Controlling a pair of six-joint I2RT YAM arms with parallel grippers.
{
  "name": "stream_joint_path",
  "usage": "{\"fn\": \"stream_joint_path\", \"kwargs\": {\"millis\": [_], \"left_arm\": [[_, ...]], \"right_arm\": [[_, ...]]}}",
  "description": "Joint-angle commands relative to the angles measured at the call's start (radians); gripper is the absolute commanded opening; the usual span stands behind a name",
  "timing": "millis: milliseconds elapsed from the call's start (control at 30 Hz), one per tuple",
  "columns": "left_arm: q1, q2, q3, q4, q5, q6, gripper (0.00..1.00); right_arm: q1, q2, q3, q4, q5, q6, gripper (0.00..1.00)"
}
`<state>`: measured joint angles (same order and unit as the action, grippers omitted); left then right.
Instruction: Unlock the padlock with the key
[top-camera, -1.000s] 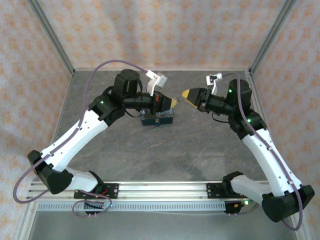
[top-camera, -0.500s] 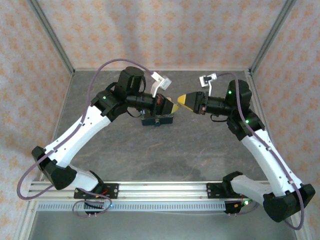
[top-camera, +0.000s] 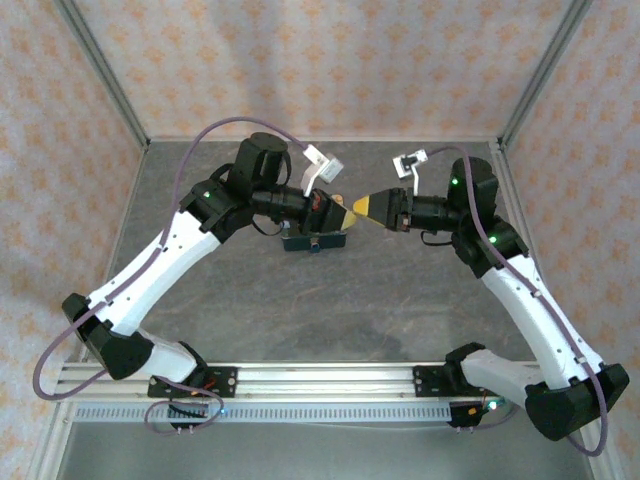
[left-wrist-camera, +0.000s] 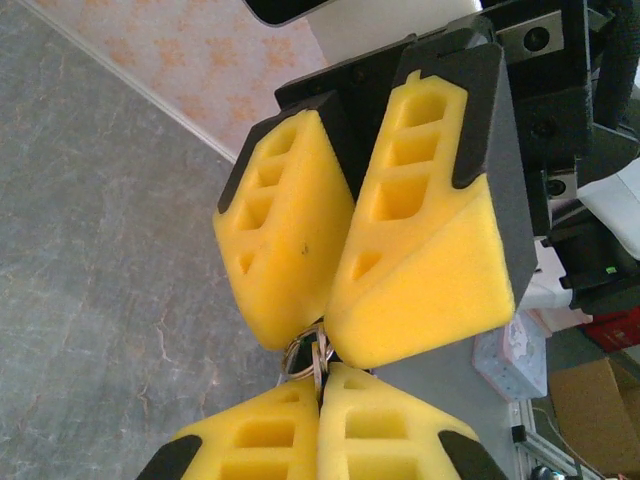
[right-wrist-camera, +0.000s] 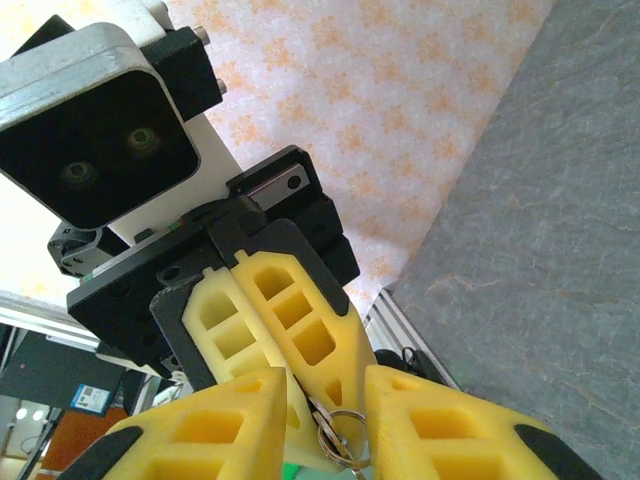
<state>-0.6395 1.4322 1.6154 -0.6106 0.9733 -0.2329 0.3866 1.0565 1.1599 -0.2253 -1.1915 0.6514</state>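
1. Grey table (top-camera: 330, 310), patterned walls behind: both grippers meet tip to tip above it, nearer the far edge.
2. Left gripper (top-camera: 343, 212): jaws clenched on the key (left-wrist-camera: 315, 358), which is held in the air at the fingertips.
3. Right gripper (top-camera: 364, 208): jaws partly parted, flanking the key; contact cannot be told.
4. Dark blue tin (top-camera: 312, 241): rests on the table below the left gripper.
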Motion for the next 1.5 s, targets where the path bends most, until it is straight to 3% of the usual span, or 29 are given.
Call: {"fn": "stream_joint_path", "kwargs": {"millis": [0,367,500,600,700,1000,1267,1467], "left_arm": [[0.003,0.016,0.04,-0.018,0.028,0.027,0.0],[0.007,0.04,0.075,-0.04,0.044,0.043,0.0],[0.01,0.046,0.088,-0.043,0.04,0.043,0.0],[0.014,0.047,0.092,-0.04,0.03,0.036,0.14],[0.02,0.039,0.086,-0.028,0.017,0.025,0.34],[0.048,-0.014,0.019,0.056,-0.074,-0.065,0.54],[0.067,-0.033,-0.052,0.196,-0.246,-0.425,0.67],[0.096,0.003,-0.045,0.266,-0.24,-0.742,0.75]], "right_arm": [[0.009,-0.01,0.03,0.012,-0.07,-0.021,0.23],[0.026,-0.01,0.055,-0.073,-0.065,-0.106,0.0],[0.037,-0.007,0.09,-0.196,-0.002,-0.209,0.0],[0.043,-0.021,0.09,-0.209,0.057,-0.241,0.0],[0.044,-0.039,0.095,-0.212,0.126,-0.266,0.0],[0.044,-0.061,0.128,-0.238,0.312,-0.347,0.0],[0.08,-0.077,0.155,-0.195,0.599,-0.487,0.0],[0.161,-0.079,0.104,-0.089,0.805,-0.702,0.0]]}}
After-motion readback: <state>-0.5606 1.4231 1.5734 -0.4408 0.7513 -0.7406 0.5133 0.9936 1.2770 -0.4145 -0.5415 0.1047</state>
